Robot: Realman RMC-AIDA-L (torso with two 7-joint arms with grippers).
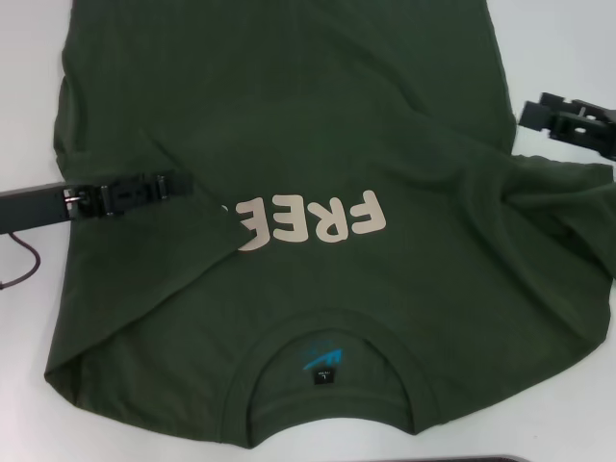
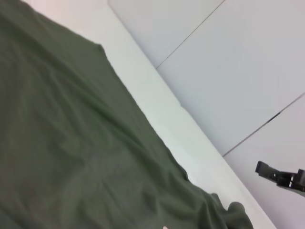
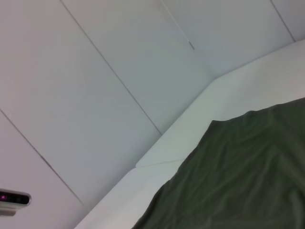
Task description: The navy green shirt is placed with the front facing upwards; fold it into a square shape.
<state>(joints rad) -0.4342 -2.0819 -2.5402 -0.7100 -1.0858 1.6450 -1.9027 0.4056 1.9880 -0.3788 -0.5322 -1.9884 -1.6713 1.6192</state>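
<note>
Head view coverage is dominated by the dark olive-green short-sleeved cotton shirt (image 1: pixel 318 144), which is spread front-up across the white table surface (image 1: pixel 577 48), with its ribbed round collar (image 1: pixel 332 322) lying toward the near edge of the surface and its body running toward the far edge. Pale block letters reading "FREE" (image 1: pixel 313 223) are printed across the chest, and the last letter is partly covered by cloth. A blue logo (image 1: pixel 320 354) and a small black tag (image 1: pixel 325 375) are seen inside the neck opening. The left sleeve portion is folded inward over the body, and its diagonal edge is laid toward the lettering. The black left gripper (image 1: pixel 168 185) is positioned over this folded portion, near the left edge of the shirt, with its fingers extended toward the lettering; whether cloth is gripped cannot be told. The black right gripper (image 1: pixel 539 114) is positioned off the right edge of the shirt, above bare surface beside the rumpled right sleeve (image 1: pixel 563 207); its opening cannot be told. In the left wrist view, green cloth, the white surface and the right gripper farther off are shown. In the right wrist view, one shirt corner is shown lying flat on the surface.
</note>
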